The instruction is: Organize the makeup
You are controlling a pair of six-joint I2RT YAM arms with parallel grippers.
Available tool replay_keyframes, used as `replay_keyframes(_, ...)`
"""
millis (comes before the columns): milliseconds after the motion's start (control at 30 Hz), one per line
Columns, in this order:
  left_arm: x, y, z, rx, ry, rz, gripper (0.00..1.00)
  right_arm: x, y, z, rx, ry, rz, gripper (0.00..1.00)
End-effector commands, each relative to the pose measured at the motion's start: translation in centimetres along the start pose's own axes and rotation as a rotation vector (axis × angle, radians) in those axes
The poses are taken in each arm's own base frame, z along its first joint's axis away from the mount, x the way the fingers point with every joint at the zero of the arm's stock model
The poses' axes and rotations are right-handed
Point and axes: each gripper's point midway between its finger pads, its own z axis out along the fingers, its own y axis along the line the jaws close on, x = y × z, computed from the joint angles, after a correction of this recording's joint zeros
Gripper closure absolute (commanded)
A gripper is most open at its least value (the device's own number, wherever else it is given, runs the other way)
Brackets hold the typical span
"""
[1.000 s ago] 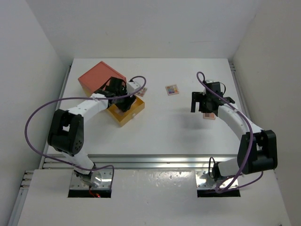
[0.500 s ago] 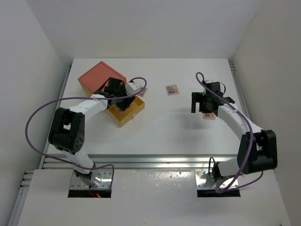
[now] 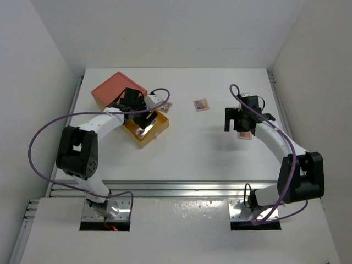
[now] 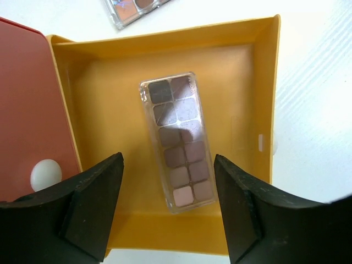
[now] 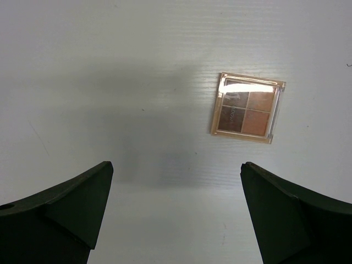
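A long eyeshadow palette (image 4: 177,142) with pinkish-brown squares lies flat inside the yellow box (image 4: 265,88). My left gripper (image 4: 168,168) hangs open above it, one finger on each side, touching nothing. From above, that palette (image 3: 144,131) shows in the yellow box (image 3: 149,142) under the left gripper (image 3: 142,114). My right gripper (image 5: 176,170) is open over bare table, with a small four-square palette (image 5: 247,107) ahead and to its right. In the top view the right gripper (image 3: 243,120) hovers just beyond that palette (image 3: 245,136). A multicoloured palette (image 3: 201,104) lies mid-table.
The orange-red lid (image 3: 115,88) lies against the yellow box's far left side, with a white knob (image 4: 45,173) on it. Another palette (image 3: 165,107) rests on the table just beyond the box, its edge showing as a palette (image 4: 135,6) at the top of the left wrist view.
My left gripper has opened wider and drawn back slightly, leaving the long palette lying in the yellow box. The right arm has not moved.
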Motion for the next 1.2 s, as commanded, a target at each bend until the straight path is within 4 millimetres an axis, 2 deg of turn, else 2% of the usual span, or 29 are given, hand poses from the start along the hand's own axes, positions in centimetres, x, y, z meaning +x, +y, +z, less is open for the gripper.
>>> replay_keyframes(0,-0.9,0.6,0.0,0.008,-0.017,0.005,0.27,-1.4,-0.5,-0.4,0.016,-0.05,0.002,0.0)
replay_keyframes(67,-0.9,0.6,0.0,0.008,-0.017,0.005,0.27,-1.4,-0.4,-0.4,0.014,-0.047,-0.001,0.0)
replay_keyframes(167,-3.1,1.4,-0.6,-0.008,-0.068,-0.021,0.27,-1.5,-0.3,-0.4,0.008,-0.051,-0.002,0.0)
replay_keyframes(200,-5.1,2.4,-1.1,-0.03,-0.106,-0.033,0.28,-1.4,-0.3,-0.3,0.008,-0.045,-0.002,0.0)
replay_keyframes(267,-7.6,2.5,-1.4,-0.02,-0.161,-0.087,0.28,-1.6,-0.3,-0.4,0.004,-0.052,0.003,0.0)
replay_keyframes(300,-10.4,2.3,-1.3,-0.017,-0.209,-0.077,0.28,-1.5,-0.1,-0.4,-0.001,-0.048,0.004,0.0)
replay_keyframes(367,-12.7,1.6,-0.7,0.0,-0.24,-0.101,0.28,-1.5,-0.1,-0.4,-0.005,-0.049,0.007,0.0)
replay_keyframes(400,-14.5,1.0,0.4,0.019,-0.256,-0.102,0.2,-1.5,0.1,-0.5,-0.01,-0.049,0.007,0.0)
replay_keyframes(467,-15.6,0.7,2.1,0.017,-0.251,-0.179,0.04,-1.5,0.1,-0.6,-0.012,-0.05,0.01,0.0)
replay_keyframes(500,-16.2,1.6,4.2,-0.017,-0.23,-0.203,0.0,-1.4,0.1,-0.7,-0.014,-0.048,0.011,0.0)
replay_keyframes(533,-16.0,1.2,5.4,-0.019,-0.192,-0.222,0.0,-1.3,0.1,-0.7,-0.012,-0.047,0.009,0.0)
replay_keyframes(567,-15.8,1.7,6.5,-0.039,-0.165,-0.269,0.0,-1.3,0.0,-1.0,-0.011,-0.05,0.011,0.0)
replay_keyframes(600,-15.5,2.1,8.7,-0.068,-0.108,-0.289,0.0,-1.1,0.0,-1.2,-0.013,-0.052,0.011,0.0)
replay_keyframes(633,-17.7,3.4,7.4,-0.107,-0.163,-0.301,0.0,-1.1,-0.1,-1.3,-0.009,-0.052,0.011,0.0)
replay_keyframes(667,-15.2,2.8,10.1,-0.098,-0.068,-0.333,0.0,-1.0,-0.1,-1.3,-0.008,-0.047,0.009,0.0)
replay_keyframes(700,-16.0,3.7,10.1,-0.128,-0.079,-0.333,0.0,-0.6,-0.1,-1.3,-0.011,-0.043,0.009,0.0)
replay_keyframes(767,-14.7,4.0,11.4,-0.163,-0.044,-0.349,0.0,-0.6,-0.2,-1.3,-0.012,-0.045,0.013,0.0)
replay_keyframes(867,-13.7,5.0,11.6,-0.234,-0.014,-0.37,0.0,-0.5,0.0,-1.4,-0.019,-0.043,0.018,0.0)
replay_keyframes(933,-13.0,4.4,12.0,-0.217,0.003,-0.38,0.0,-0.5,0.1,-1.3,-0.022,-0.043,0.019,0.0)
replay_keyframes(967,-11.5,4.4,12.3,-0.215,0.039,-0.4,0.0,-0.5,0.2,-1.3,-0.026,-0.039,0.021,0.0)
replay_keyframes(1167,-8.1,2.3,14.2,-0.131,0.122,-0.421,0.0,-0.5,0.5,-1.2,-0.04,-0.033,0.02,0.0)
